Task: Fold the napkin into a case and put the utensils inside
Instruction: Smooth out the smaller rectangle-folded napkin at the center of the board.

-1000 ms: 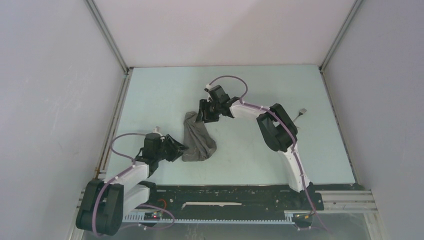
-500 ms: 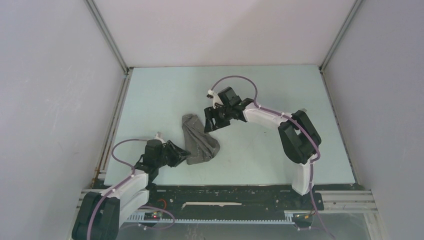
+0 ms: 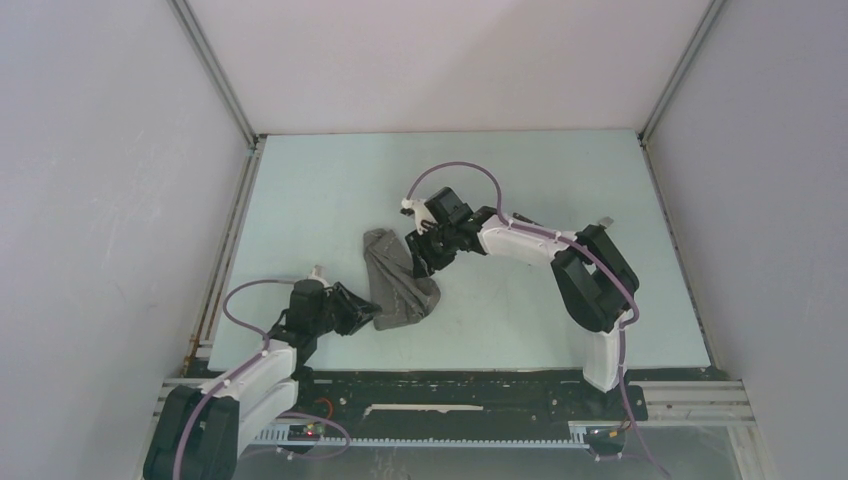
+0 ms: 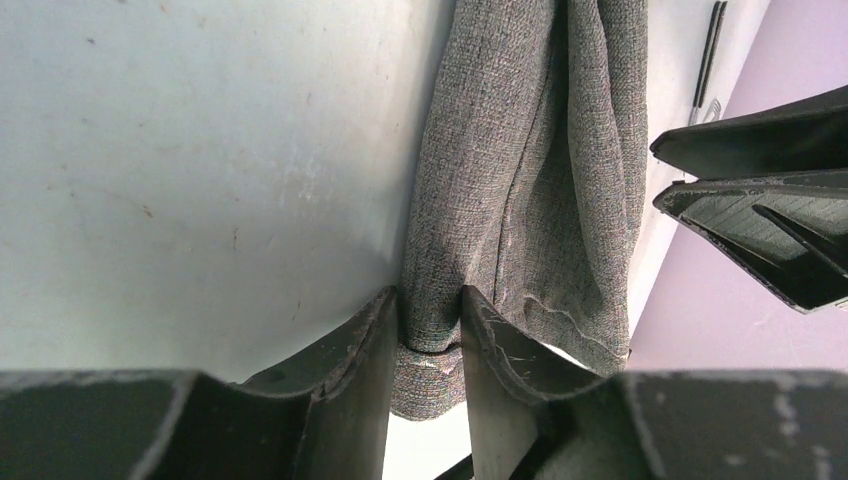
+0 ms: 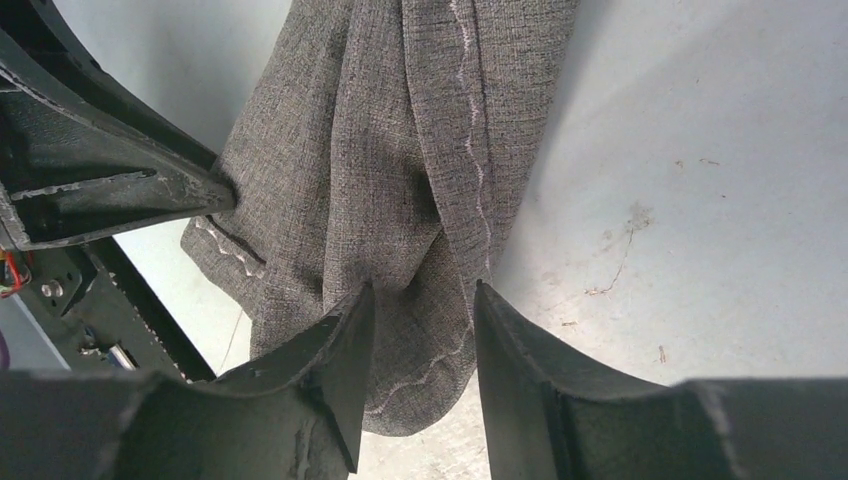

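Coarse grey woven napkin [image 3: 398, 282], bunched in long folds, one end pinched by left gripper [image 4: 430, 335], right gripper [image 5: 415, 325] open above the cloth.

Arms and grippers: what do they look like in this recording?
The left arm and right arm have white link shells and bulky black joint housings. A purple cable loops along each. The left gripper and right gripper are matte black, each with two tapered, wedge-shaped fingers with scuffed flat inner faces.
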